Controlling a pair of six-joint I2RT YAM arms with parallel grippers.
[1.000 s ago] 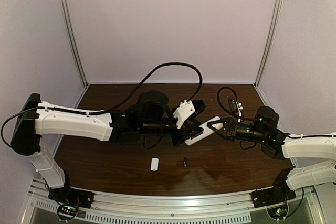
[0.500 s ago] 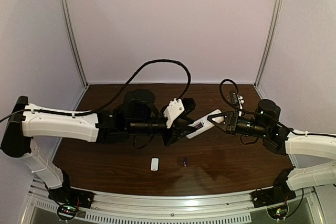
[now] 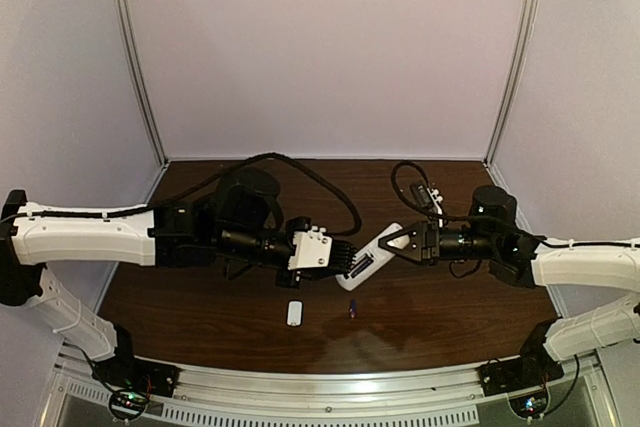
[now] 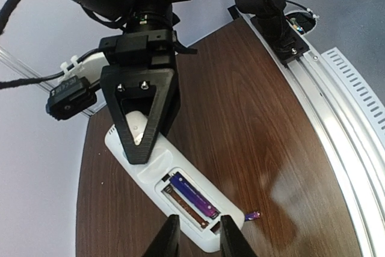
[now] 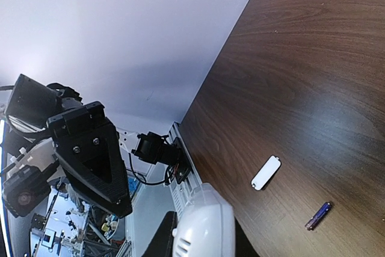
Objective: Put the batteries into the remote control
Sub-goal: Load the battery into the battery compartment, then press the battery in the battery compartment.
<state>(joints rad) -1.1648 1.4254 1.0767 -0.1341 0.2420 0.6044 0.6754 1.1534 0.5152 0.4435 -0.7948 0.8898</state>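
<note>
Only left wrist shows battery (image 4: 192,197) inside remote (image 4: 151,170)

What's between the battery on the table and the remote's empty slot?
Nothing covers the empty slot; the cover lies on the table. Only the left gripper sits close over that end of the remote control.

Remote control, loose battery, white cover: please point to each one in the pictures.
remote control (image 4: 150,173), left wrist view, white body beside the battery bay.
loose battery (image 3: 351,307), top view, its middle.
white cover (image 3: 294,313), top view, its middle.
</note>
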